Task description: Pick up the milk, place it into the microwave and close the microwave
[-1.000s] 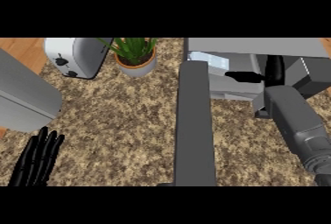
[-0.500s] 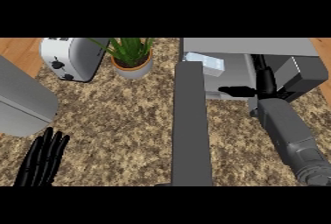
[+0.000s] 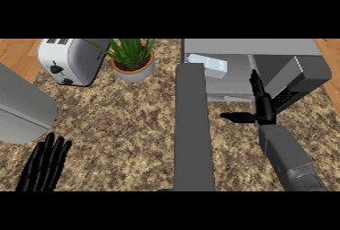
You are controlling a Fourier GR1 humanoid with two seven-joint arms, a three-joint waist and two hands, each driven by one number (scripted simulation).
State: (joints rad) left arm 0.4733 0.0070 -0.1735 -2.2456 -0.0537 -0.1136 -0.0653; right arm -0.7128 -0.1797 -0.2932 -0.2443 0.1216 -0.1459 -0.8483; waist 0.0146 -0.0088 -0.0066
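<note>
Fingers straight and holding nothing, the right hand (image 3: 260, 104) draws back from the microwave (image 3: 302, 78) mouth — the milk (image 3: 207, 64) already sits inside, so only the open door (image 3: 193, 130) remains to shut.

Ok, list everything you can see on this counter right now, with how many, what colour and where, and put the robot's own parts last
Toaster: one, silver, far left.
Potted plant: one, green leaves in a pale pot, right of the toaster.
Microwave: one, grey, far right, open.
Microwave door: one, grey, swung out toward the robot at centre.
Milk: one, pale blue-white, inside the microwave.
Grey object: one, left edge, cannot identify.
Counter: one, speckled brown.
Left hand: black, open, resting lower left.
Right hand: black, open, at the microwave's mouth.
</note>
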